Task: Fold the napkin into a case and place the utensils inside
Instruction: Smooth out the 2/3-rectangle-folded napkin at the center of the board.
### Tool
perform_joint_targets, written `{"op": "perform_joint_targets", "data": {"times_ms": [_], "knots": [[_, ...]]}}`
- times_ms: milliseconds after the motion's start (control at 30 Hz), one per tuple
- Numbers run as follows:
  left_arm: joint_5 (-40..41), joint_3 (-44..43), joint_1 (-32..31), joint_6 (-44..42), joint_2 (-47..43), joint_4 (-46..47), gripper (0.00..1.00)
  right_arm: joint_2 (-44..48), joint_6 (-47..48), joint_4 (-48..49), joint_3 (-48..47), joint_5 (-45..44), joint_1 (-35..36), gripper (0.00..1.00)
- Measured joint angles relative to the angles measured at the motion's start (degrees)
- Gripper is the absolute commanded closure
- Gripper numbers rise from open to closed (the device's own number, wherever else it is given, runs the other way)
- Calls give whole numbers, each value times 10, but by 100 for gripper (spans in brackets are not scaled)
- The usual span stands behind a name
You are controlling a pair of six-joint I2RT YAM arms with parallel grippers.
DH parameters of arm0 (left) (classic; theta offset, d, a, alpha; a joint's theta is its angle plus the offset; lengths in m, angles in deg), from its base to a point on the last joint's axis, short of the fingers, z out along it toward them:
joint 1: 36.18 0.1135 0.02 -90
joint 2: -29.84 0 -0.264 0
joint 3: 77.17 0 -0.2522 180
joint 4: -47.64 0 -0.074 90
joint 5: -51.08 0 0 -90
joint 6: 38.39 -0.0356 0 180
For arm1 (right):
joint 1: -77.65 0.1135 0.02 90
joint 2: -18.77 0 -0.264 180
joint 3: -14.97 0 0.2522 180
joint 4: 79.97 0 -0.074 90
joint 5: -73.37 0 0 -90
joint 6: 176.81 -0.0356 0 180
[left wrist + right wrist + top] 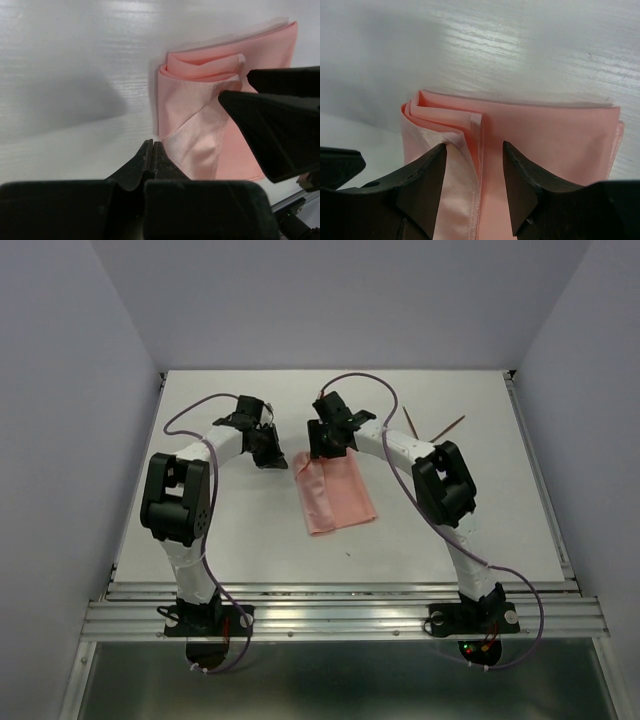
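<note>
The salmon-pink napkin (337, 496) lies folded into an oblong on the table, with loose layered folds at its far end (445, 117). My right gripper (328, 445) is over that far end. It is open (474, 147), its jaws astride a raised hemmed flap (476, 130) without pinching it. My left gripper (268, 452) is shut and empty (152, 145), just left of the napkin's edge (195, 115). The right gripper's fingers (270, 120) show in the left wrist view. Two thin reddish-brown utensils (408, 420) (450, 426) lie on the table at the back right, apart from the napkin.
The white table (230, 530) is walled by grey panels on the left, right and back. Purple cables (195, 408) loop from both arms. The aluminium rail (340, 615) with the arm bases runs along the near edge.
</note>
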Motion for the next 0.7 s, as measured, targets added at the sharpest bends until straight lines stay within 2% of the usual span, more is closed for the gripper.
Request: {"op": "perform_joint_targets", "data": {"times_ms": [267, 433, 600, 700], "knots": [[1, 82, -9, 2, -68, 6, 100, -15, 1, -2, -10, -8, -1, 60], [1, 111, -10, 2, -78, 7, 100, -16, 0, -2, -10, -8, -5, 69], [1, 115, -19, 1, -78, 7, 100, -20, -1, -1, -10, -7, -10, 86], [0, 118, -42, 1, -82, 11, 100, -24, -1, -1, -10, -6, -13, 90]]}}
